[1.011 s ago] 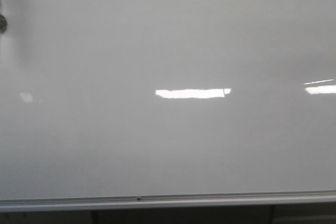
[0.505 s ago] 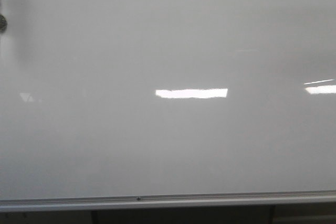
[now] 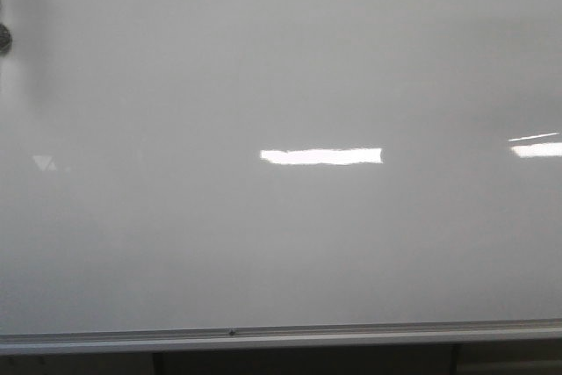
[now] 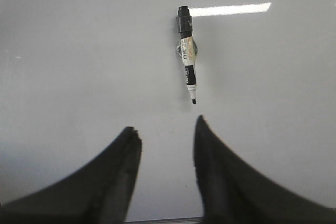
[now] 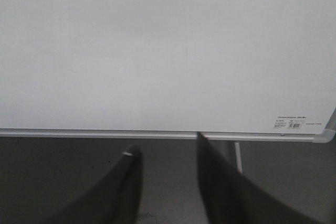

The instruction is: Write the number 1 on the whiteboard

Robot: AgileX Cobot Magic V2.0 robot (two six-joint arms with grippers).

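Nothing moved: one marker (image 4: 187, 51) on whiteboard (image 3: 281, 243).

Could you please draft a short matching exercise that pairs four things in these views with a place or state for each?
Things:
1. marker pen
2. left gripper
3. right gripper
4. small printed label

Places or states:
A. open, in front of the whiteboard's bottom frame edge
B. near the board's lower corner
C. stuck on the board, black cap end away from the fingers, tip towards them
D. open, empty, facing the pen

Pairs: 1-C, 2-D, 3-A, 4-B
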